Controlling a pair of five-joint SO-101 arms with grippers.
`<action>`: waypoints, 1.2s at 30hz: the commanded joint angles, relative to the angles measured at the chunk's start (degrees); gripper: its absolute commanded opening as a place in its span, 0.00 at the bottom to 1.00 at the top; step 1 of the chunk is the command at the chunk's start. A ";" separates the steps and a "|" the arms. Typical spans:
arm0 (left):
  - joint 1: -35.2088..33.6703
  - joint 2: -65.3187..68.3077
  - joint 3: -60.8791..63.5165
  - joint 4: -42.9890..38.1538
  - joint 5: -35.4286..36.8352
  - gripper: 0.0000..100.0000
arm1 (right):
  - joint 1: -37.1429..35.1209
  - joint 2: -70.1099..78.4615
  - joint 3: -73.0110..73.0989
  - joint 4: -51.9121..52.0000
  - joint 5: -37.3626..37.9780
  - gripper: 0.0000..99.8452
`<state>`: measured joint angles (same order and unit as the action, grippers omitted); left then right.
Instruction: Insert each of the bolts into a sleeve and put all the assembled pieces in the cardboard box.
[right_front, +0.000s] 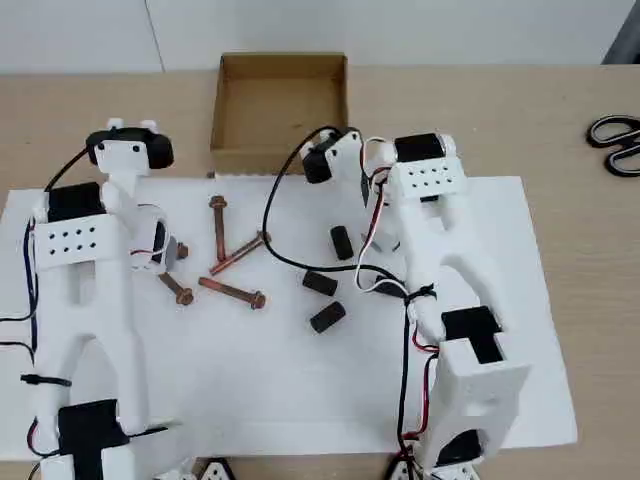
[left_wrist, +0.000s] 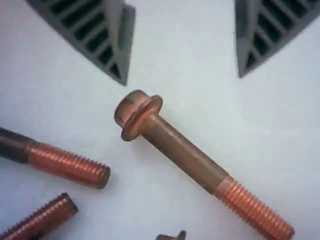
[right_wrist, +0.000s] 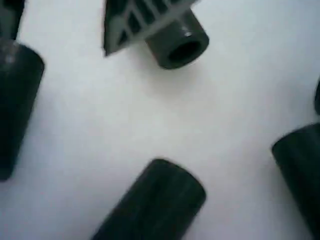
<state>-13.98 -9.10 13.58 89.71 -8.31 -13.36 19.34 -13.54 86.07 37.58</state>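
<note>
I'm working at a small robotics bench setup, more a lab or maker's corner than a home. Two white plastic arms, the left arm (right_front: 85, 290) and the right arm (right_front: 450, 250), stand side by side with loose cables trailing over them. They sit on a pale wooden table (right_front: 560, 120) against a plain white wall (right_front: 400, 30). A white sheet (right_front: 250, 380) marks out the work area, with copper-coloured bolts (right_front: 232, 291) and black sleeves (right_front: 320, 283) on it. A cardboard box (right_front: 283, 62) and scissors (right_front: 617, 143) lie nearby.

Loose bolts (right_front: 232, 291) and sleeves (right_front: 320, 284) on white sheet (right_front: 250, 370), cardboard box (right_front: 280, 110) beyond
</note>
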 joint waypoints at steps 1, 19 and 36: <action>0.26 -0.18 -2.15 0.44 -0.26 0.14 | 0.13 0.04 -2.64 -1.01 1.76 0.17; 0.26 -0.18 -1.80 0.53 -0.26 0.14 | 2.68 6.90 -2.64 -6.90 3.08 0.19; 0.26 -0.53 5.58 -3.43 -0.26 0.14 | 2.51 11.12 -2.90 -8.57 2.99 0.01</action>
<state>-13.98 -9.01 19.21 87.25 -8.22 -10.29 30.51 -15.65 77.19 40.40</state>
